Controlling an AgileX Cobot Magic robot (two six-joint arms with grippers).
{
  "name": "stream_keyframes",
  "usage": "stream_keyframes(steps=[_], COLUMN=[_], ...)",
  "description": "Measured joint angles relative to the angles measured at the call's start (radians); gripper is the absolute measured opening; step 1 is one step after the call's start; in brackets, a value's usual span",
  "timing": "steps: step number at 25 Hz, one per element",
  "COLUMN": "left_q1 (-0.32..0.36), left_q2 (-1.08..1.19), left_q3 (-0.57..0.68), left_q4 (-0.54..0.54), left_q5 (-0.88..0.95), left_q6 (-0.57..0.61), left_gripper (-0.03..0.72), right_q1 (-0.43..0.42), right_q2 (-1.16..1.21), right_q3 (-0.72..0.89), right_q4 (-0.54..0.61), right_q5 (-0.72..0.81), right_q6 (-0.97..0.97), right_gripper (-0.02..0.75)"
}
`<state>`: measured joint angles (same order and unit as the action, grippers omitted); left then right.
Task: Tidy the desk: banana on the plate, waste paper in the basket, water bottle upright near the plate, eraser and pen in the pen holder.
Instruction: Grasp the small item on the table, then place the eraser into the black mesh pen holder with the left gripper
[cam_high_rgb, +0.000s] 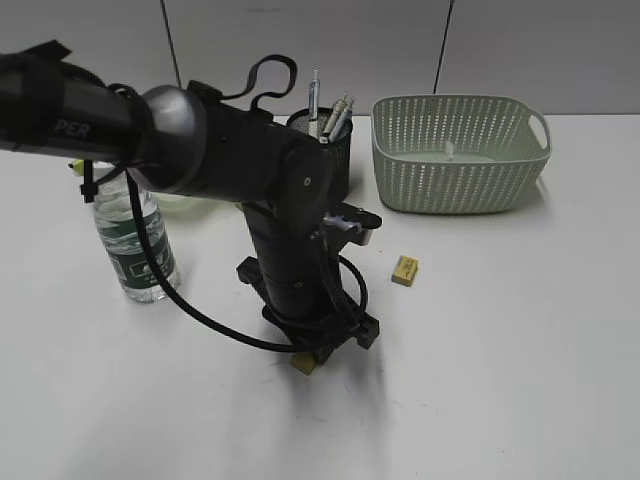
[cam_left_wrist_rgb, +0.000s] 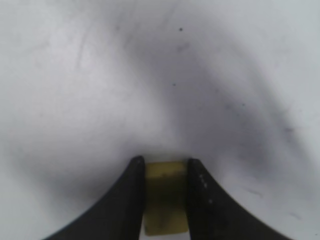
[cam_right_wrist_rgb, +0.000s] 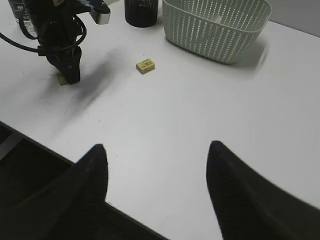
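Two small yellow block erasers on the plain white desk, one eraser pinched between the left gripper's black fingers, other eraser lying free, right gripper spread wide, empty.

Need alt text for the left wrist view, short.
Two black fingers of the left gripper stand on either side of a small yellow rectangular eraser, right against its sides, on the plain white desk. The desk surface shows soft grey shadows and a few dark specks; nothing else is in view.
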<state>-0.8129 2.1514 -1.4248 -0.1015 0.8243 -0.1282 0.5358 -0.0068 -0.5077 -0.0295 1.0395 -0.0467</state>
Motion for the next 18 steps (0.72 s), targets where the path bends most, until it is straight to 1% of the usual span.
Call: stream_keyframes(steps=[5, 10, 14, 18], left_q1=[0.0, -0.001, 0.007, 0.045], left_q2=[-0.015, -0.112, -0.171, -0.179], left_q3=[0.001, -0.027, -0.114, -0.187], left_q4=[-0.001, 0.015, 0.091, 0.193], left_q5=[0.004, 0.006, -0.013, -0.091], left_q6=[0.0, 0.0, 0.0, 0.0], left_gripper=[0.185, 0.185, 0.185, 0.185], right_q1=[0.0, 0.0, 0.0, 0.0], right_q2=[0.0, 0.0, 0.0, 0.0], right_q3=[0.0, 0.0, 0.0, 0.0], right_q4=[0.0, 0.0, 0.0, 0.0], right_q5=[0.0, 0.0, 0.0, 0.0], right_q6=[0.0, 0.0, 0.0, 0.0], right_gripper=[0.494, 0.494, 0.494, 0.494])
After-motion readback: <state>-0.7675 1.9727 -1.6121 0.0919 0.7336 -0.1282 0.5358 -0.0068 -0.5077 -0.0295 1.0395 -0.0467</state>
